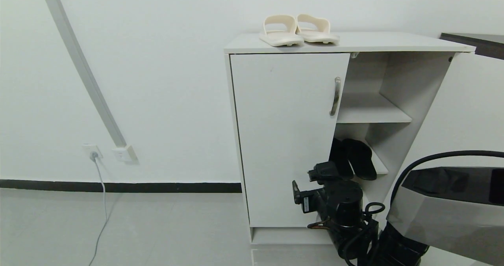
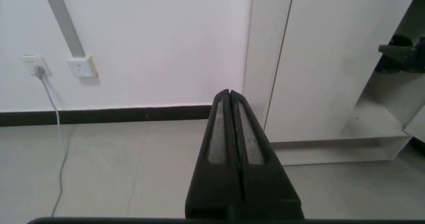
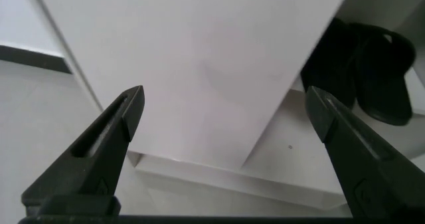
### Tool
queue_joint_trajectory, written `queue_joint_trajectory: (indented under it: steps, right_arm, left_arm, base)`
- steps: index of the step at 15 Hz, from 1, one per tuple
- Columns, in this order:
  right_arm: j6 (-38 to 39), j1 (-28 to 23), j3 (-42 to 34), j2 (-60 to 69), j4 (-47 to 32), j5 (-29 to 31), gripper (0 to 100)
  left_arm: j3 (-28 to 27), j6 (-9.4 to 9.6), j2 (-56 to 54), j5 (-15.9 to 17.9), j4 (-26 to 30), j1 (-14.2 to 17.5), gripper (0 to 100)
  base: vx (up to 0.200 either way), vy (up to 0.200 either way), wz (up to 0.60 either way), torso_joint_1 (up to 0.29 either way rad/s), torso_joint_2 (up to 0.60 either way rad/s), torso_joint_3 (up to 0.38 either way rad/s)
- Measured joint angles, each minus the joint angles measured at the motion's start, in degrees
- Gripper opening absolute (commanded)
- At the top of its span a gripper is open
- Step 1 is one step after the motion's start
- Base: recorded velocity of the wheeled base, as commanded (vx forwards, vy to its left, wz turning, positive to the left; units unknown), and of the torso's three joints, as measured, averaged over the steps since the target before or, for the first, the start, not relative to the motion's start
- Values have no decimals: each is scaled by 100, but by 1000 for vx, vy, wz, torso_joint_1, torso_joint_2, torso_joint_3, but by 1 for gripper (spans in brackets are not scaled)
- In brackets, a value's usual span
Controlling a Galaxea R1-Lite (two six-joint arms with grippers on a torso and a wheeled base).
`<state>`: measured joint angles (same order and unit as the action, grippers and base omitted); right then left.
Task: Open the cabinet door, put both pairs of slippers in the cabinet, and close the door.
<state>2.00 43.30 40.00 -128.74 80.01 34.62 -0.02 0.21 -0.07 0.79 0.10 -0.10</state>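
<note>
The white cabinet (image 1: 393, 42) stands against the wall, its left door (image 1: 283, 140) closed and its right door (image 1: 464, 108) swung open. A cream pair of slippers (image 1: 297, 31) lies on the cabinet top. A black pair of slippers (image 1: 356, 159) rests on the lower shelf inside, also seen as black slippers (image 3: 378, 71) past the closed door's edge. My right gripper (image 1: 305, 179) hangs open and empty in front of the cabinet, just below and left of the black pair; its own view has the right gripper (image 3: 224, 94) facing the closed door. My left gripper (image 2: 229, 94) is shut, empty, low over the floor left of the cabinet (image 2: 319, 64).
The upper shelf (image 1: 370, 110) inside is bare. A metal handle (image 1: 335, 96) sits on the closed door's right edge. A wall socket with a hanging cable (image 1: 91, 151) and a slanted grey conduit (image 1: 78, 61) are at the left. A dark tabletop (image 1: 472, 39) shows behind the cabinet.
</note>
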Motion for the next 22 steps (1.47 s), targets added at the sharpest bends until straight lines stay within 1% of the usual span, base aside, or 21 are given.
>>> queue_joint_trajectory:
  steps: [4, 6, 13, 22]
  right_arm:
    - [-6, 5, 11, -28, 13, 0, 100]
    - [-6, -4, 16, -34, 9, 0, 100]
    - [-6, 7, 10, -50, 9, 0, 100]
    - [-6, 9, 7, -61, 5, 5, 100]
  left_arm:
    - [2, -2, 0, -1, 0, 0, 0]
    - [2, -2, 0, -1, 4, 0, 0]
    - [2, -2, 0, -1, -2, -1, 0]
    - [0, -5, 0, -1, 0, 0, 0]
  base:
    - [0, 0, 0, 0, 0, 0]
    - [0, 0, 0, 12, -159, -163]
    - [0, 0, 0, 73, -413, -337]
    - [0, 0, 0, 157, -480, -328]
